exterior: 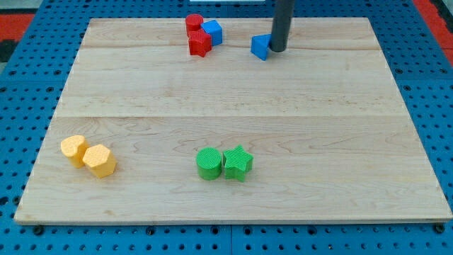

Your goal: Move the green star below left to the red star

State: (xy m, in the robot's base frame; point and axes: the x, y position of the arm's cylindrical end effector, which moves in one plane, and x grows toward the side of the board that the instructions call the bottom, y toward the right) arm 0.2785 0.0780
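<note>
My tip [277, 50], a gripperless rod, is moving beside the blue block [261, 47]; the green star [238, 163] is found well toward the view's bottom, slightly left.

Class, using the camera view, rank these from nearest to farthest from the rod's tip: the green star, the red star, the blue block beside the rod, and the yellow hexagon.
Measured from my tip:
1. Blue block, touching or almost touching it on the view's left.
2. Red star, farther left along the view's top.
3. Green star, low in the middle.
4. Yellow hexagon, bottom left.
</note>
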